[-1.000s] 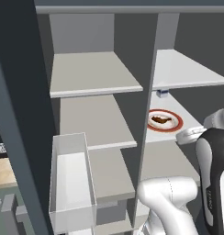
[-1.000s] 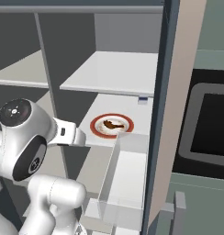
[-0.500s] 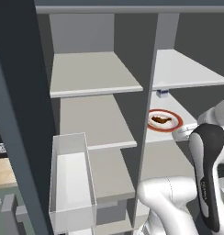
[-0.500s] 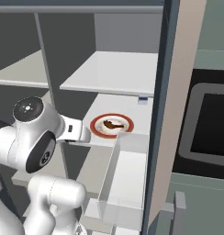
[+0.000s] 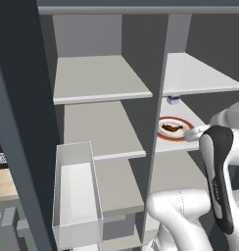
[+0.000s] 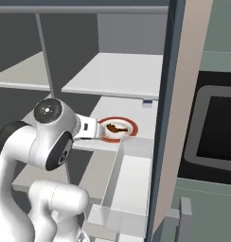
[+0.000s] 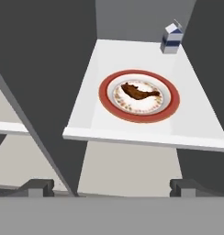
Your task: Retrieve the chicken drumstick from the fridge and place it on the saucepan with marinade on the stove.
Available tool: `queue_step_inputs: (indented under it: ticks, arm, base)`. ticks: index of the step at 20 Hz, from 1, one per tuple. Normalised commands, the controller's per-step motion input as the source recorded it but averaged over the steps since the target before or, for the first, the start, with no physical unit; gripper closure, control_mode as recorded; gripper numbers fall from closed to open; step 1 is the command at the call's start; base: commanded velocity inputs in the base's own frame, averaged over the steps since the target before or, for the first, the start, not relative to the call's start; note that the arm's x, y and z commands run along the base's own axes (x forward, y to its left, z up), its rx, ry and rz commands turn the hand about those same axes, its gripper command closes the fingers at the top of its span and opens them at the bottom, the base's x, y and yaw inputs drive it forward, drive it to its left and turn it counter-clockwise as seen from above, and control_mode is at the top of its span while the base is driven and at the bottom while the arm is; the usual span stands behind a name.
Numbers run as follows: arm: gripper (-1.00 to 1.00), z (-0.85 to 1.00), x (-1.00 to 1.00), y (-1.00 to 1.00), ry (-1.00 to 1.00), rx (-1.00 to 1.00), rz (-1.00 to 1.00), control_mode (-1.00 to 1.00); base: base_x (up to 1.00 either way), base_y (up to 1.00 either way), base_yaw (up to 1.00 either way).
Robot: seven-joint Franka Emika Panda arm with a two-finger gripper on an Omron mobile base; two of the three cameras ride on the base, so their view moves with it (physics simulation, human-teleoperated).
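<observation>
Inside the open fridge (image 5: 97,78), the chicken drumstick (image 7: 139,91) lies on 1 red-rimmed plate (image 7: 171,98); the gripper (image 7: 111,187) hovers spread wide, empty

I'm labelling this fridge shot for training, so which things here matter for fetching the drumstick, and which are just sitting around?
Part of the job:
- chicken drumstick, lying on the plate
- fridge, doors open
- pincer, open, short of the shelf edge

Just there:
- red-rimmed plate under the drumstick
- small milk carton at the back of the same shelf
- clear door bin
</observation>
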Motion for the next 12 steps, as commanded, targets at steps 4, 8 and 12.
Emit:
queue_step_inputs:
  ticks: [4,8,12]
  arm:
    - [-1.00,-0.20,0.36,-0.44,-0.10,-0.03,0.08,-1.00]
    - [-1.00,-0.05,0.47,-0.06,0.03,-0.03,0.00,-1.00]
    - [-1.00,0.00,0.54,0.00,0.11,-0.03,0.00,-1.00]
  base:
    - [0.00,0.00,0.00]
    - [0.00,0.00,0.00]
    - [0.00,0.00,0.00]
